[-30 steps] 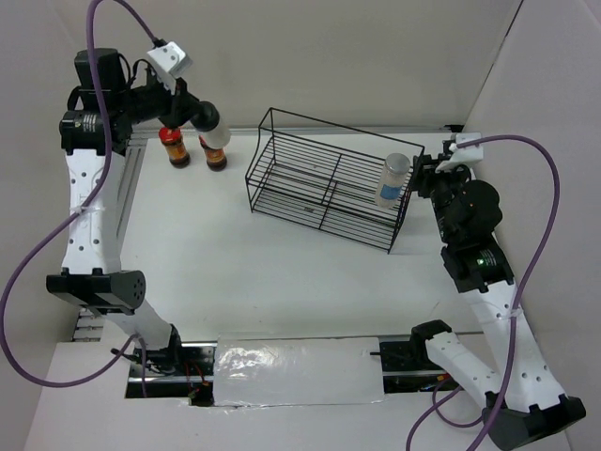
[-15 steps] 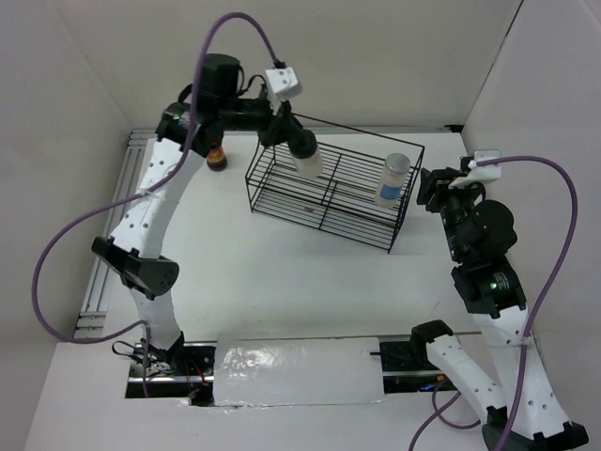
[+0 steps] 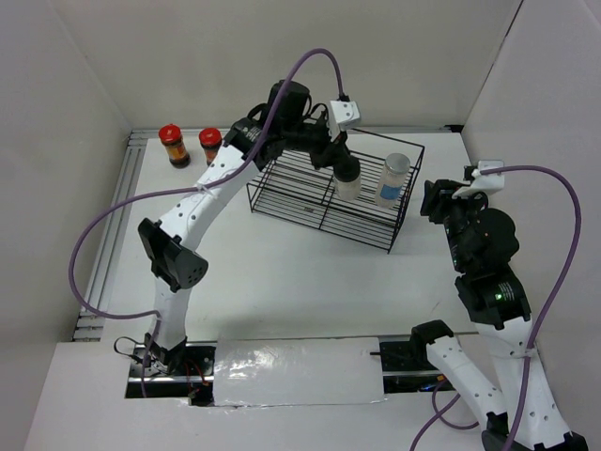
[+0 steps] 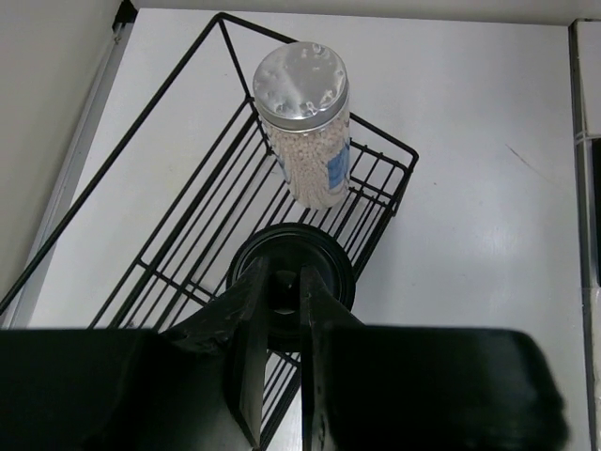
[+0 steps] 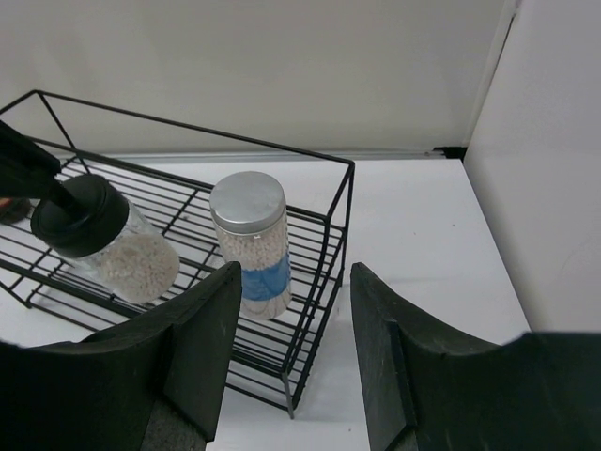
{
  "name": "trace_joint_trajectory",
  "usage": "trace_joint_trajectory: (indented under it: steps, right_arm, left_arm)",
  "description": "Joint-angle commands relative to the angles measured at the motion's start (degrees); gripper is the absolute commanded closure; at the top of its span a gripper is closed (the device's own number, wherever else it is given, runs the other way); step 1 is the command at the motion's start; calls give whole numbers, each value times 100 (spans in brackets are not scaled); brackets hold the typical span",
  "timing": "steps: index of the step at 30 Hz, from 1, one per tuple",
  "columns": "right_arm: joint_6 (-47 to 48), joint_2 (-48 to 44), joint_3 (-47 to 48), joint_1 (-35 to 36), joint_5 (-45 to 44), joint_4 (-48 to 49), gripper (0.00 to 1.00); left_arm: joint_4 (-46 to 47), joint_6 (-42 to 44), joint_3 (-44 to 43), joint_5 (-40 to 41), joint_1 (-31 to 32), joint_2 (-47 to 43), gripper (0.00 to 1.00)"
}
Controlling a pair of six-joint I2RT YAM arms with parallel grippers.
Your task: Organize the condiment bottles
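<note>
Gripping the black-cap bottle (image 5: 122, 254) by its cap, my left claw (image 4: 286, 291) is pinched narrow on the lid, with a finger on either side. The bottle hangs tilted under that claw, over the rack's shelf. I cannot tell whether its base touches the wires. Just beyond the left claw, towards my other arm, the pale-cap bottle (image 4: 305, 122) stands upright at the end of the rack, near the black-cap bottle but apart from it.

My right claw (image 5: 293, 282) is spread wide and grips nothing. It hovers outside the rack's end, with the pale-cap bottle straight ahead between its fingers and the black-cap bottle further off to its left.

The two red jars (image 3: 172, 146) (image 3: 210, 146) stand side by side on the bench (image 3: 282, 282), outside the rack. They are well behind my left claw, over by the far left corner, and a long way from my right claw.
</note>
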State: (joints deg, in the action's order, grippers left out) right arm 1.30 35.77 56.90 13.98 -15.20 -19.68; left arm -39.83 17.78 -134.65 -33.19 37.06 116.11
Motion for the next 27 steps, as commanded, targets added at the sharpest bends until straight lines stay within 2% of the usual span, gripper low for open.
trace_joint_trajectory:
  steps: [1, 18, 22, 23, 24, 25, 27]
  right_arm:
    - [19, -61, 110, -35, -123, -168, 43]
    - [72, -70, 31, -35, -176, -247, 42]
    - [98, -88, -21, -35, -194, -220, 41]
    - [107, -70, -30, -35, -194, -212, 41]
    - [107, -70, -30, -35, -194, -211, 40]
    - [116, -61, -30, -35, -202, -203, 40]
    - [125, -61, -48, -44, -203, -185, 37]
  left_arm:
    - [828, 6, -193, 93, 65, 51, 100]
    - [1206, 103, 185, 445, 276, 517, 100]
    - [1373, 147, 413, 594, 302, 517, 88]
    - [1417, 164, 474, 673, 302, 544, 76]
    - [1408, 182, 475, 691, 302, 579, 70]
    - [1391, 182, 457, 717, 302, 622, 60]
    - [1356, 164, 457, 717, 302, 658, 50]
